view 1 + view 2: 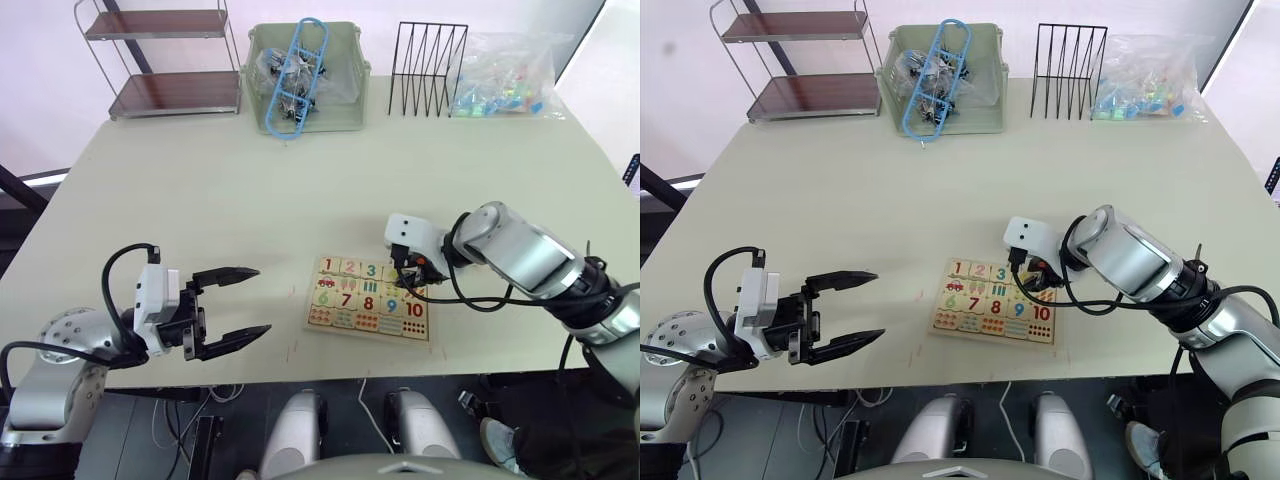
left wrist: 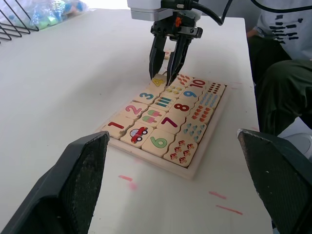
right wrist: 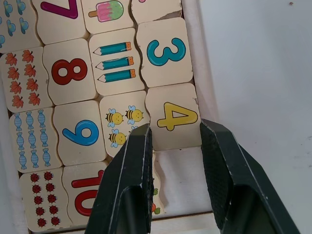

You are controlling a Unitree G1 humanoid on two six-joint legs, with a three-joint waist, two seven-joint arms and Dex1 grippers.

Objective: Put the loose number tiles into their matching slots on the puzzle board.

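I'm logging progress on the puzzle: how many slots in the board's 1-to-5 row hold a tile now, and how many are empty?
Filled slots: 4, holding tile 1, tile 2, tile 3 and tile 4.
Empty slots: 1, the end slot next to the 4.
Total: 5 slots.

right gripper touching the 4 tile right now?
Cannot tell. In the right wrist view the right gripper straddles the 4 tile in the puzzle board, fingers open, but whether a tip touches the tile is hidden.
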